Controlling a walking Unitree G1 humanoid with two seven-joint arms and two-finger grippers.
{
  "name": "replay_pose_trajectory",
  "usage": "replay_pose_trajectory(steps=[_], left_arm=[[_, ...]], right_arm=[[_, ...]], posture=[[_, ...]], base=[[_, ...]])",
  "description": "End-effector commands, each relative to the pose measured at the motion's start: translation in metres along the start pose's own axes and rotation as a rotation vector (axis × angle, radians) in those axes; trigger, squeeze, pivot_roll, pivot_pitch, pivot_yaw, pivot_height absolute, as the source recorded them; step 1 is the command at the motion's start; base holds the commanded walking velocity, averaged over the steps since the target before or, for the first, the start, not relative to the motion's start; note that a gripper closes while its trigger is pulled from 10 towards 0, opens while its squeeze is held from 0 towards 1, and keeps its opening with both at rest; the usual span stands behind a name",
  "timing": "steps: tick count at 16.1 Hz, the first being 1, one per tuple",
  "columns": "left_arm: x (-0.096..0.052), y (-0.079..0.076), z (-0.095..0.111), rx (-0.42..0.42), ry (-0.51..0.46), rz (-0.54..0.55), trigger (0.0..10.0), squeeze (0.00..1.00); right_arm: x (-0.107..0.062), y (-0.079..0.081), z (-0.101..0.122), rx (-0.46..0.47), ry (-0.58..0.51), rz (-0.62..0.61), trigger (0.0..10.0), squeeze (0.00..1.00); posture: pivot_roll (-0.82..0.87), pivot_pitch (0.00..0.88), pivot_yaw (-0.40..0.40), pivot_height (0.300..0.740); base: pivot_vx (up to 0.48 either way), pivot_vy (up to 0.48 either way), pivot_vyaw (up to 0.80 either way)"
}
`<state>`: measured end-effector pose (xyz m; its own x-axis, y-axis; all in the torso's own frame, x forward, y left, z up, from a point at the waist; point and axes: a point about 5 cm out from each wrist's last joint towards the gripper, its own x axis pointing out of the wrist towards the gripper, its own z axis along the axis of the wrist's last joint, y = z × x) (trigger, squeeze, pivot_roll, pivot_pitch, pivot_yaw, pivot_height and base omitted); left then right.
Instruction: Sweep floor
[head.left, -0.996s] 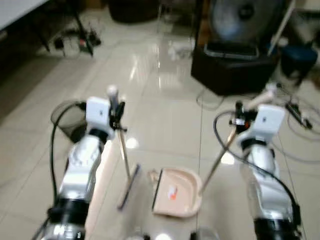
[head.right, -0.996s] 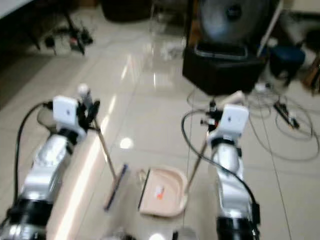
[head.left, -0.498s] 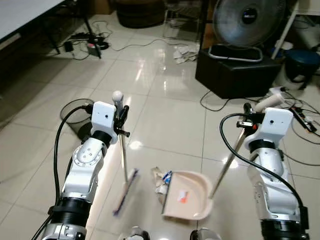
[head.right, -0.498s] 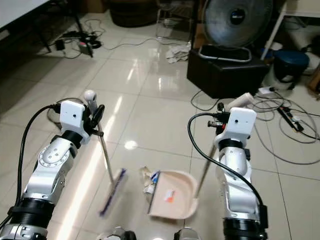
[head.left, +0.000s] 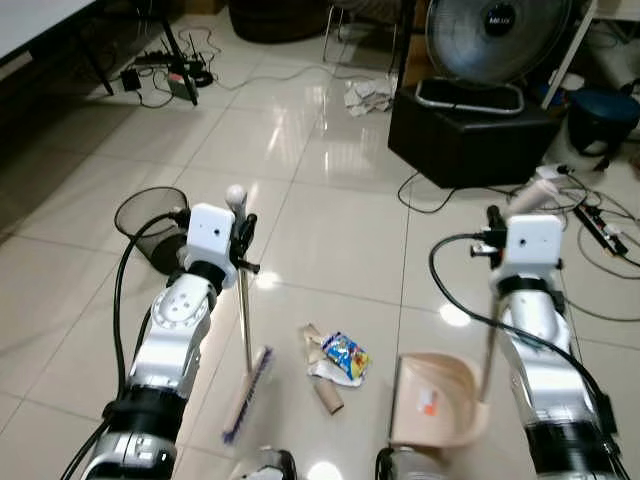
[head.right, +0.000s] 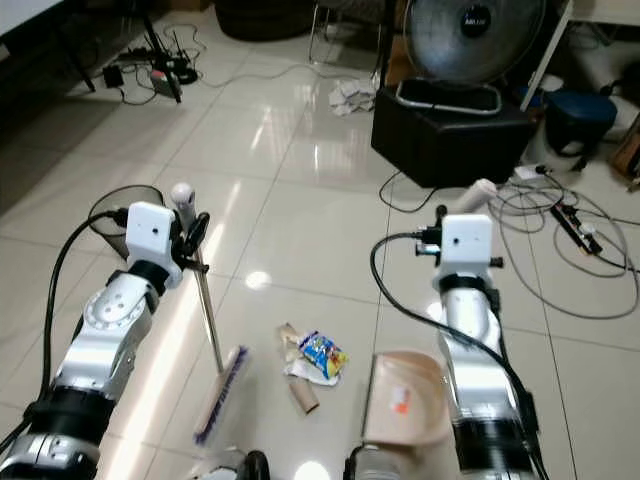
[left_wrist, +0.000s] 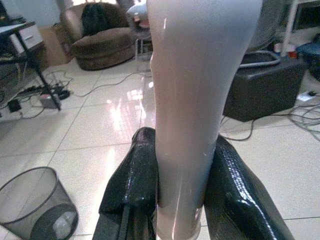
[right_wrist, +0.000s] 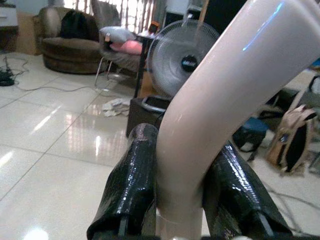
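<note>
My left gripper (head.right: 193, 237) is clamped on the handle of the broom (head.right: 211, 330), whose bristle head rests on the tiled floor (head.right: 300, 190) below it, and my right gripper (head.right: 437, 235) grips the beige handle of the dustpan (head.right: 405, 398), which sits on the floor close by my right arm. Between the broom head and the dustpan lies the litter (head.right: 311, 362): a blue and yellow wrapper, crumpled paper and a brown cardboard tube. A wire wastebasket (head.right: 118, 212) stands just behind my left arm, and a fan (head.right: 468, 38) on a black box (head.right: 443, 130) stands farther off, with cables (head.right: 560, 245) trailing to its right
</note>
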<state>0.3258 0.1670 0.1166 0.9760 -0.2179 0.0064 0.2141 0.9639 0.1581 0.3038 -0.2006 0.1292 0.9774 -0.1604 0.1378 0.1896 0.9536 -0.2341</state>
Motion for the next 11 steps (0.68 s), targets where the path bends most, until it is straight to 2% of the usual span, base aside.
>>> replay_pose_trajectory(steps=[1, 4, 5, 9, 11], left_arm=[[0.007, 0.004, 0.012, 0.029, -0.049, 0.026, 10.0, 0.0], [0.012, 0.001, 0.008, 0.046, -0.035, 0.014, 10.0, 0.0], [0.012, -0.003, 0.002, 0.055, -0.015, 0.005, 10.0, 0.0], [0.008, -0.014, -0.003, 0.048, -0.002, -0.027, 10.0, 0.0], [0.008, -0.019, -0.007, 0.047, -0.013, -0.032, 10.0, 0.0]], right_arm=[[0.008, -0.001, 0.009, 0.013, -0.061, -0.008, 10.0, 0.0], [0.014, 0.008, 0.002, -0.005, -0.048, 0.009, 10.0, 0.0], [0.013, 0.016, -0.005, -0.009, -0.032, 0.024, 10.0, 0.0], [0.007, 0.023, -0.012, -0.027, -0.036, 0.042, 10.0, 0.0], [0.005, 0.029, -0.012, 0.013, -0.061, 0.027, 10.0, 0.0]], posture=[[0.05, 0.187, 0.075, 0.74], [0.04, 0.233, 0.094, 0.74], [0.04, 0.251, 0.093, 0.74], [0.05, 0.283, 0.102, 0.74], [0.06, 0.29, 0.084, 0.74]], base=[[0.0, 0.0, 0.0], [0.0, 0.0, 0.0], [0.0, 0.0, 0.0], [0.0, 0.0, 0.0], [0.0, 0.0, 0.0]])
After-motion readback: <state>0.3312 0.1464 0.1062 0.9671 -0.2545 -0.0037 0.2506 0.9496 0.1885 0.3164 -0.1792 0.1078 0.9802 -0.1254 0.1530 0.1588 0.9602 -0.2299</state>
